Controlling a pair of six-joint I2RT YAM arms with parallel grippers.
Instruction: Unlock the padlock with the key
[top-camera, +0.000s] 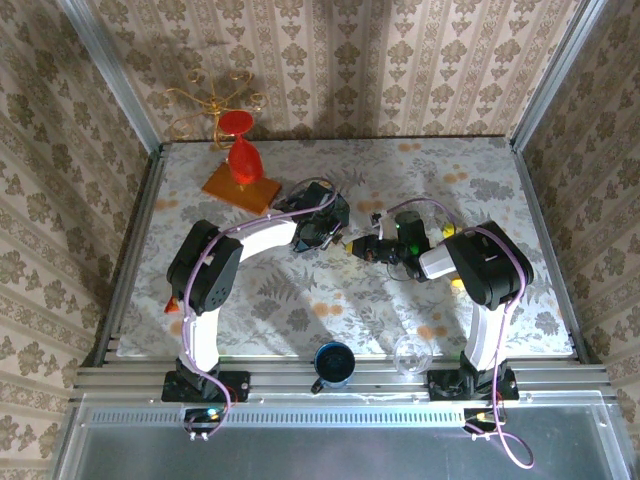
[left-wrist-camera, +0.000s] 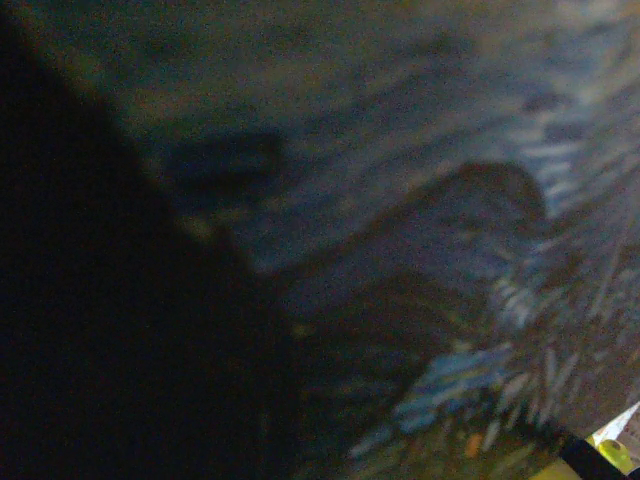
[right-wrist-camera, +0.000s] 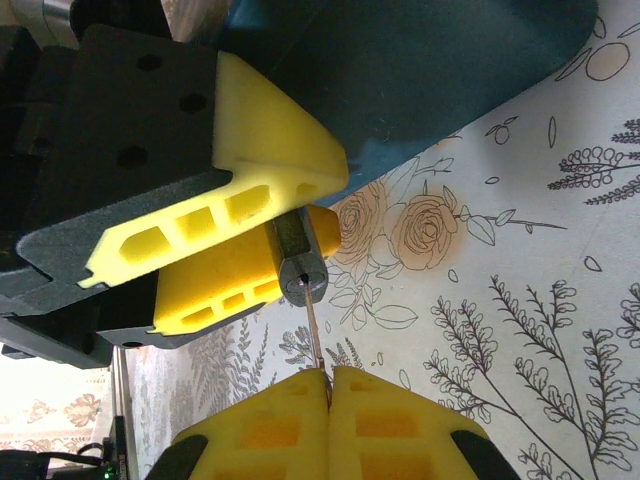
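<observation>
The small grey padlock (right-wrist-camera: 300, 265) is pinched between the yellow fingers (right-wrist-camera: 265, 150) of my left gripper (top-camera: 348, 246), keyhole end facing the right wrist camera. A thin key (right-wrist-camera: 313, 335) runs from that keyhole back into my right gripper (right-wrist-camera: 328, 375), whose yellow pads are shut on it. In the top view my right gripper (top-camera: 374, 250) meets the left one tip to tip above the table's middle. The blue swirl-painted tin (right-wrist-camera: 420, 70) lies just behind the left gripper. The left wrist view is dark and blurred, with the tin (left-wrist-camera: 420, 150) very close.
A red goblet (top-camera: 242, 155) on an orange block and a gold wire stand (top-camera: 210, 105) sit at the back left. A blue cup (top-camera: 333, 363) and a clear cup (top-camera: 411, 352) stand at the near edge between the arm bases. The floral tablecloth (right-wrist-camera: 520, 300) lies below.
</observation>
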